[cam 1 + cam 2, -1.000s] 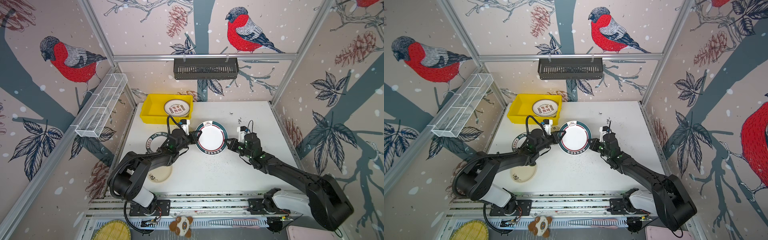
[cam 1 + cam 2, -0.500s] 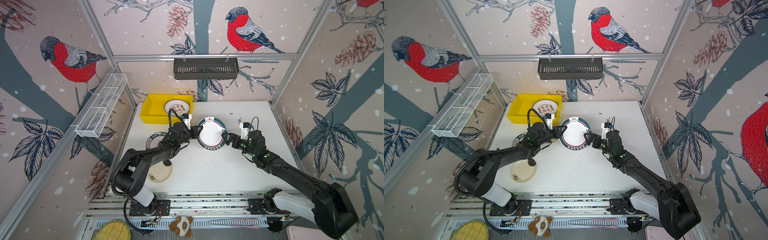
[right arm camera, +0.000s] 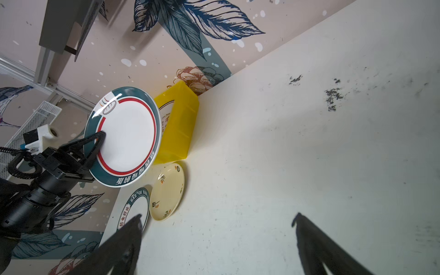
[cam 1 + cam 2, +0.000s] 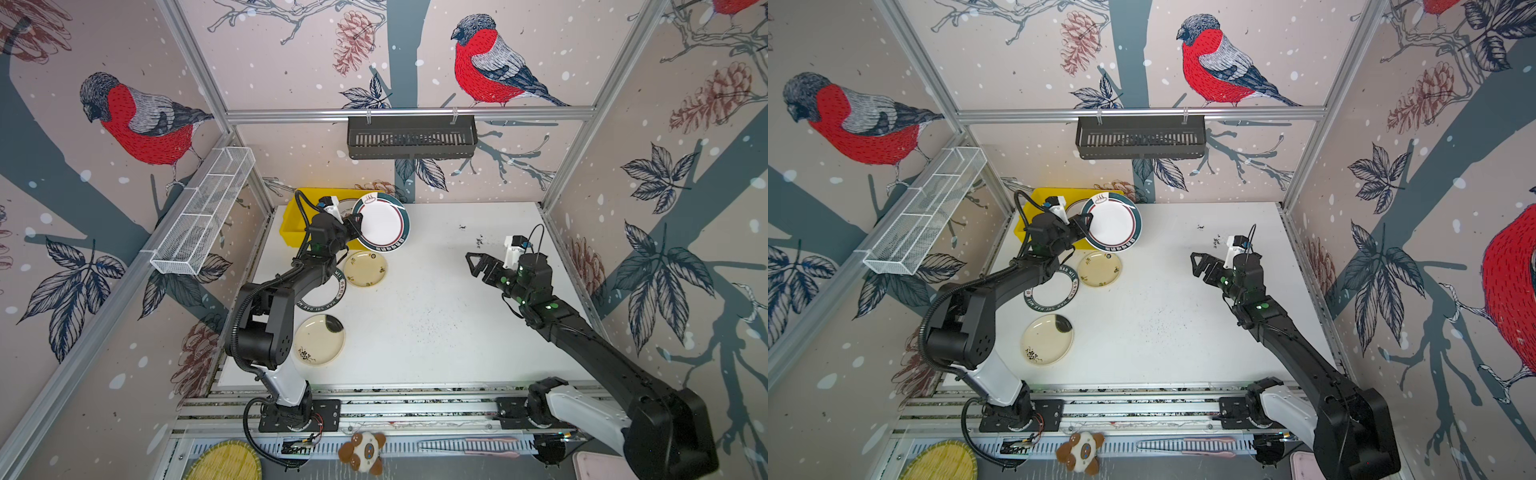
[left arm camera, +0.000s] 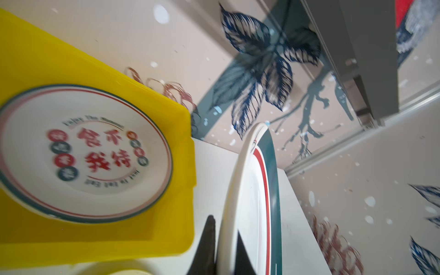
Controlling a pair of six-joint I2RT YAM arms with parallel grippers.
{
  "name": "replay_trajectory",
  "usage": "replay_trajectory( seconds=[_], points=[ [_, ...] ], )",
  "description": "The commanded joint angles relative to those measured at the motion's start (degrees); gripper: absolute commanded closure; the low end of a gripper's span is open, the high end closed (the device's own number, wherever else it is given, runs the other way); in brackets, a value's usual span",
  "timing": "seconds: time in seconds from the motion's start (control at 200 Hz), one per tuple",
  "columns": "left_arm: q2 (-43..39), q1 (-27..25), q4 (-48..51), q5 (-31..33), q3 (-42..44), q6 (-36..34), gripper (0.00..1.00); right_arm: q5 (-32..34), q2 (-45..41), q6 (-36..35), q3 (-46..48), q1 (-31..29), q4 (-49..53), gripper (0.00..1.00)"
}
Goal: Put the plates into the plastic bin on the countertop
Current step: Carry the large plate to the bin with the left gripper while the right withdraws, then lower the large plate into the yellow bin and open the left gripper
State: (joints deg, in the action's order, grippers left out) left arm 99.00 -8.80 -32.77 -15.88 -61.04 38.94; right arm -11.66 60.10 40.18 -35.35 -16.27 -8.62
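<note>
The green-rimmed plate (image 4: 384,222) hangs tilted at the right end of the yellow plastic bin (image 4: 291,226), far left, its rim clamped in the left gripper (image 4: 354,225). 1 lettered plate (image 5: 83,152) lies inside the bin. 3 more plates (image 4: 365,269) rest on the countertop (image 4: 436,324) nearby. The right gripper (image 4: 473,266) hovers at the right, spread and empty

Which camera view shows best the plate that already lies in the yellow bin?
The left wrist view: nearly the whole plate shows inside the bin, red writing included, though blurred. In both top views the held plate and the left end effector hide most of it. The right wrist view shows only its edge.
</note>
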Motion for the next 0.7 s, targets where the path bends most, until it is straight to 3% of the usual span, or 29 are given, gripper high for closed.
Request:
replay_trajectory(
  seconds=[0.0, 0.365, 0.695],
  points=[
    [2.6, 2.2, 0.4, 2.9, -3.8, -0.9, 1.0, -1.6, -0.1, -1.3, -0.3, 1.4, 0.5, 0.01],
    [15.5, 6.8, 5.7, 4.0, -18.3, -2.2, 1.0, -3.4, 0.1, -1.2, -0.2, 4.0, 1.1, 0.0],
    [22.8, 7.7, 11.1, 5.3, -25.1, -4.6, 1.0, -3.3, 0.3, -0.5, 0.9, 4.2, 1.0, 0.01]
  ],
)
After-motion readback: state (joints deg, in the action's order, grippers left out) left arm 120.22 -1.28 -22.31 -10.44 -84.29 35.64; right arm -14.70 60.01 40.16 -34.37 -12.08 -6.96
